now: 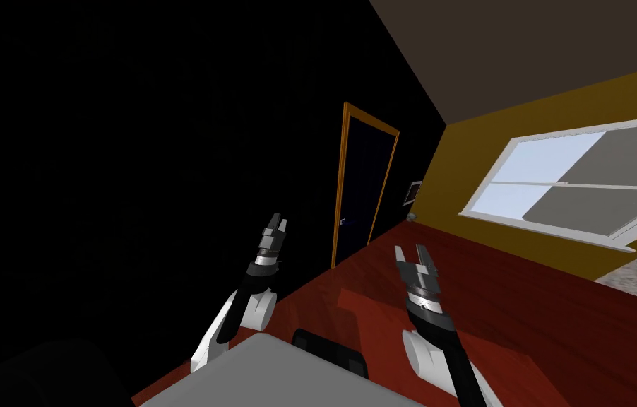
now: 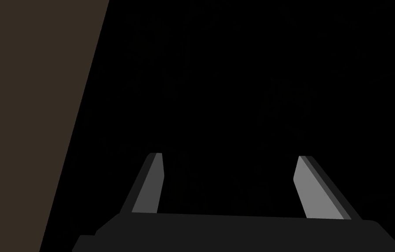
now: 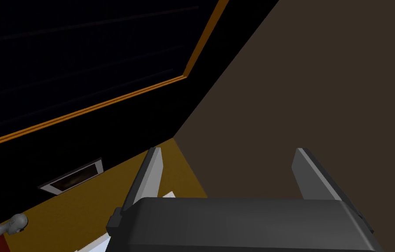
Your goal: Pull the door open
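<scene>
Both the left gripper [image 1: 279, 220] and right gripper [image 1: 410, 251] stand wide and empty, well apart from the door [image 1: 364, 187]; approach its handle [image 1: 343, 221] next.

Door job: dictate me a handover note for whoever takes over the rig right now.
Left gripper: open, empty, raised in front of a black area.
Right gripper: open, empty, raised.
The dark door in its orange frame stands ahead across the red floor and looks shut. Its small handle is at its left edge in the head view.
Done: nothing; neither gripper touches the door.
Left: approach, grip the handle, pull.
</scene>
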